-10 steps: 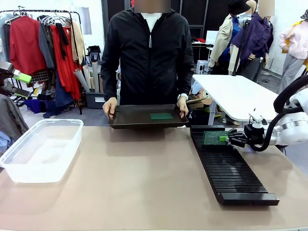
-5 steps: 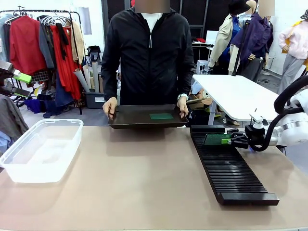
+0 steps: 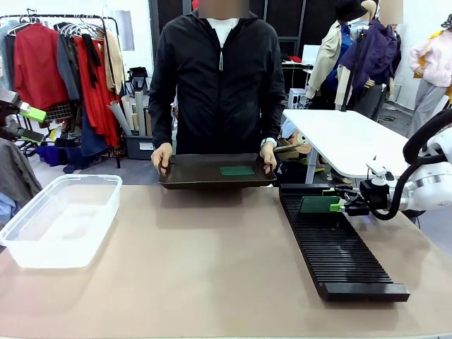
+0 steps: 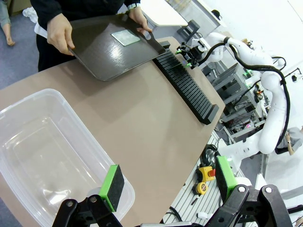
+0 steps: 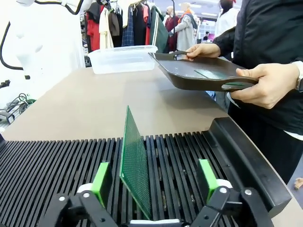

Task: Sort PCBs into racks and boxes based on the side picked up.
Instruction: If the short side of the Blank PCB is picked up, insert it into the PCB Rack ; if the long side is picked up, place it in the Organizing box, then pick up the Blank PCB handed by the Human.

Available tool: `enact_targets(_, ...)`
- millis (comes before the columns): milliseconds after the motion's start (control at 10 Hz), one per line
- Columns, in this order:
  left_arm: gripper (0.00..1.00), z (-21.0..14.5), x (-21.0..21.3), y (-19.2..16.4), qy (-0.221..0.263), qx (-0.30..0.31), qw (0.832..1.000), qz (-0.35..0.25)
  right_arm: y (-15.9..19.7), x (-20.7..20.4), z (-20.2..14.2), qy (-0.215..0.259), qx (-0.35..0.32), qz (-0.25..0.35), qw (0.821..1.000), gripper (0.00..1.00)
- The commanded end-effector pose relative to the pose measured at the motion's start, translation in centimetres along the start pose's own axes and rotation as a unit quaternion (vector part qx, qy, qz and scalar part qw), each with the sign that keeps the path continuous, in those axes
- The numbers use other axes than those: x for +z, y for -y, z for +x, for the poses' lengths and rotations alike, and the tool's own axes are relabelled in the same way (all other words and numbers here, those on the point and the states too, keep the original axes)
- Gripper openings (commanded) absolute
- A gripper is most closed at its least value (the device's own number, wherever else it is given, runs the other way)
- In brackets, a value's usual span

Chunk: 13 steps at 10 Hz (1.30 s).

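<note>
The right gripper (image 5: pixel 154 182) is spread wide on both sides of the green PCB (image 5: pixel 135 161) without touching it, since the board stands by itself in a slot of the black rack (image 5: pixel 47 161), and the left gripper (image 4: pixel 168 182) hangs spread open near the clear box (image 4: pixel 42 151).

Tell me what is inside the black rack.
One green board stands on edge in a slot of the rack, near its far end. Its bottom edge is hidden in the slot.

The front view faces across the table (image 3: pixel 212 268) toward the person (image 3: pixel 219 85). The left wrist view looks down from high above the box (image 4: pixel 28 101); the right wrist view skims close over the rack (image 5: pixel 57 161). All share the tray (image 3: pixel 191 173)
</note>
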<state>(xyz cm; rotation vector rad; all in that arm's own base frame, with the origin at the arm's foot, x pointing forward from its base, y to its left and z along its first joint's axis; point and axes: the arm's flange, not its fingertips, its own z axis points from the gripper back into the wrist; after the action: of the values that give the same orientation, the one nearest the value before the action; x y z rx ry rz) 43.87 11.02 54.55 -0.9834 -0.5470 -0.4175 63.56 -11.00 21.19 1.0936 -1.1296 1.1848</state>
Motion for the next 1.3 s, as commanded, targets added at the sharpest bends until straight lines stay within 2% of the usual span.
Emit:
enact_targets(0, 1.00, 0.01, 0.02, 0.20, 0.002, -0.001, 1.000, -0.004, 0.52, 0.08, 1.36, -0.006, -0.022, -0.009, 1.000, 1.00)
enact_targets(300, 1.00, 0.01, 0.02, 0.20, 0.002, -0.001, 1.000, -0.004, 0.57, 0.07, 1.72, -0.002, -0.041, 0.002, 0.999, 1.00)
enact_targets(400, 1.00, 0.01, 0.02, 0.20, 0.002, -0.001, 1.000, -0.004, 0.18, 0.22, 0.74, -0.004, -0.019, -0.004, 1.000, 1.00)
enact_targets(1200, 1.00, 0.01, 0.02, 0.20, 0.002, -0.001, 1.000, -0.004, 0.18, 0.22, 0.74, -0.004, -0.019, -0.004, 1.000, 1.00)
